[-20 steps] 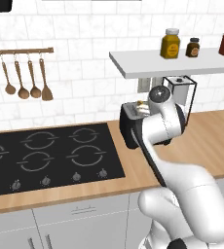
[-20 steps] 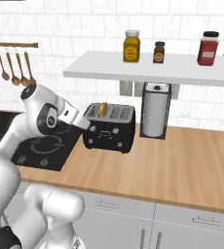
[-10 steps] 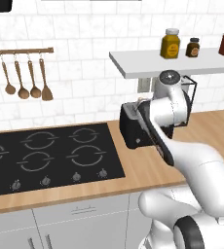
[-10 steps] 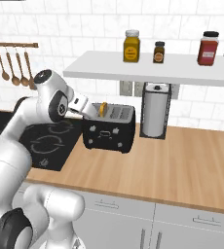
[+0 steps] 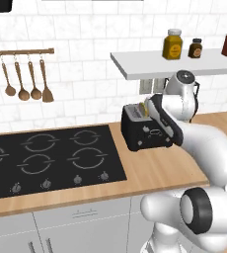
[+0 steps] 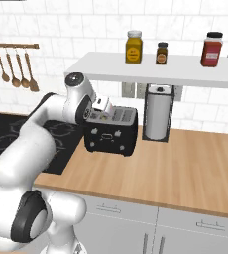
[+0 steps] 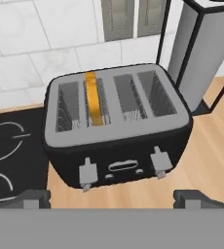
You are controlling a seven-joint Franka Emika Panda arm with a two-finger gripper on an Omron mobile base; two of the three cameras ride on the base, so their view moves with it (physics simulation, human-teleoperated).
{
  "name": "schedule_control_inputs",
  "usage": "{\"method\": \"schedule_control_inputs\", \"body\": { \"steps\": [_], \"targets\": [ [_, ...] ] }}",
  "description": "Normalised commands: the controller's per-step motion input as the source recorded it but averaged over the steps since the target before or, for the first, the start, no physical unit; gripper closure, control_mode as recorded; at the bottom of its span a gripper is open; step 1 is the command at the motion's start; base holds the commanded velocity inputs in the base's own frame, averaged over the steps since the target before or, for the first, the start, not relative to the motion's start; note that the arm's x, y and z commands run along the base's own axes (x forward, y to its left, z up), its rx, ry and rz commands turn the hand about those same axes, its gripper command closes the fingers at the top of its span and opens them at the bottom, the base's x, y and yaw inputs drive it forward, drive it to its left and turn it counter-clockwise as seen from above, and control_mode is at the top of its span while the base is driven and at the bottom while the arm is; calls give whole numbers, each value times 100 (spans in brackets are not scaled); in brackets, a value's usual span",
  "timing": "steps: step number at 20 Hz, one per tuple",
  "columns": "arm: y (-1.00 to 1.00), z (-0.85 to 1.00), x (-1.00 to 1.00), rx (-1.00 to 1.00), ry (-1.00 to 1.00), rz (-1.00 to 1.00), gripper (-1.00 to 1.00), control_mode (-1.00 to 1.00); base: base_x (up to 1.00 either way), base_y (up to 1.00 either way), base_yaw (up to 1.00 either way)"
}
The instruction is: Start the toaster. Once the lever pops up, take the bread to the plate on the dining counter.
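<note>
white tiled wall (image 5: 86,64) fills the upper frame, wooden counter (image 6: 185,168) below, grey cabinet fronts (image 6: 136,228) along the bottom.

Kitchen (cooktop (image 5: 51,158), toaster (image 7: 116,129), seemingly domestic).

Bright, even rendered light falls from above with no visible lamp. The shelf (image 6: 150,69) throws no clear shadow on the tiles below it, nor does the toaster (image 7: 116,126) clearly darken the counter at its base. No glare or lens bending shows. All three views are coarse and slightly soft, with jagged edges.
</note>
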Motion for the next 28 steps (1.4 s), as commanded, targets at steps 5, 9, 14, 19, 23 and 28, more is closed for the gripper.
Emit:
{"method": "schedule_control_inputs", "body": {
  "steps": [5,9,14,19,23,28],
  "targets": [
    [3,-35,46,0,0,1,-100,-100,0,0,0],
    [2,-41,43,2,0,0,-100,-100,0,0,0],
    [1,-26,40,4,0,0,-100,-100,0,0,0],
    [5,-1,29,1,0,0,-100,-100,0,0,0],
    [7,-5,24,0,0,0,-100,-100,0,0,0],
    [6,-30,25,0,0,0,-100,-100,0,0,0]
  ]
}}
